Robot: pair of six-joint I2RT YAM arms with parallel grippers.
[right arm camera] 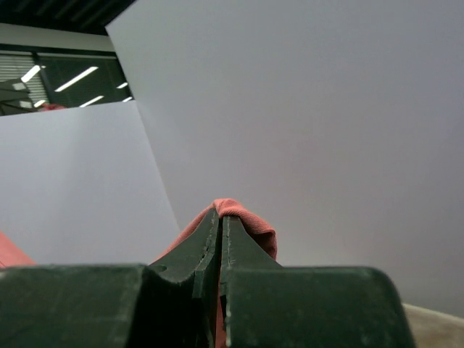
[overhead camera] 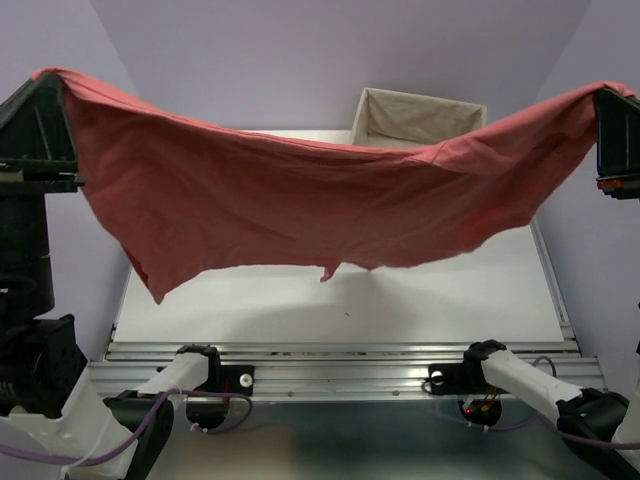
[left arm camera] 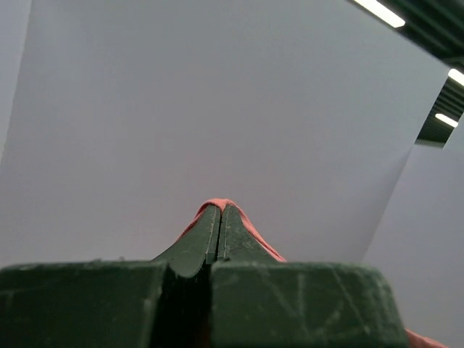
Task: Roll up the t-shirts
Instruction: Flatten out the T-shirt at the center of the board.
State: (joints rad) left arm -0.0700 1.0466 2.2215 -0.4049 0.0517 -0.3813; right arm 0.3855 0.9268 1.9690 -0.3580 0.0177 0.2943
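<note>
- The t-shirt (overhead camera: 300,200) hangs in the air in front of the basket (overhead camera: 400,122), strung between the two arms. Its middle sags low enough to hide part of the basket's near wall in the top view.
- Its lower edge dangles ragged over the worktop (overhead camera: 450,300) in front of the basket and seems to hang clear of it, with a shadow beneath.
- The left end effector (left arm camera: 220,212) is pressed together on a fold of the cloth, high up and far to the left of the basket. A red ridge shows over its tips.
- The right end effector (right arm camera: 220,216) pinches another fold the same way, high up and well to the right of the basket.
- I cannot tell which parts of the garment are held, hem or shoulders.
- Handling, as I judge it: light, limp and soft, with no stiffness of its own. It droops wherever it is unsupported and creases easily. It is not fragile, though a thin fold could slide out of narrow tips under a hard pull.
- Best holds are likely at the edges. Take a small bunched fold at two points well apart along one edge, so the cloth spreads flat in front of the basket and then rolls evenly rather than into a cone.
</note>
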